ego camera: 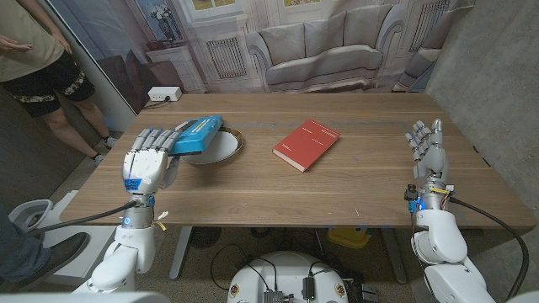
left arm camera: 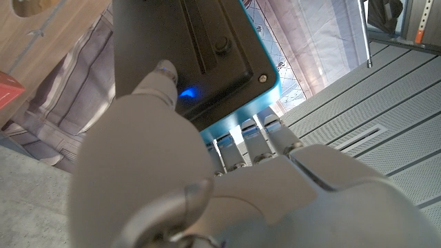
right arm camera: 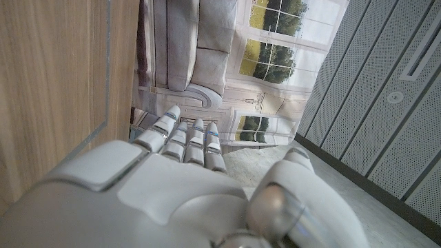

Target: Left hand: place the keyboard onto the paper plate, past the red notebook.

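Observation:
My left hand [ego camera: 150,158] grips one end of the blue keyboard [ego camera: 195,134] at the table's left side. The keyboard's far end hangs over the white paper plate [ego camera: 227,148], which lies just beyond and to the right of the hand. In the left wrist view the keyboard's dark underside [left arm camera: 200,48] with a blue rim shows close above my fingers [left arm camera: 248,141]. The red notebook [ego camera: 306,144] lies flat near the table's middle, to the right of the plate. My right hand [ego camera: 425,150] stands upright near the table's right edge, fingers apart, holding nothing.
A person [ego camera: 38,59] stands at the far left beside the table. A white power strip [ego camera: 163,94] lies on the table's far left corner. Bare wood spreads between the notebook and my right hand [right arm camera: 186,179].

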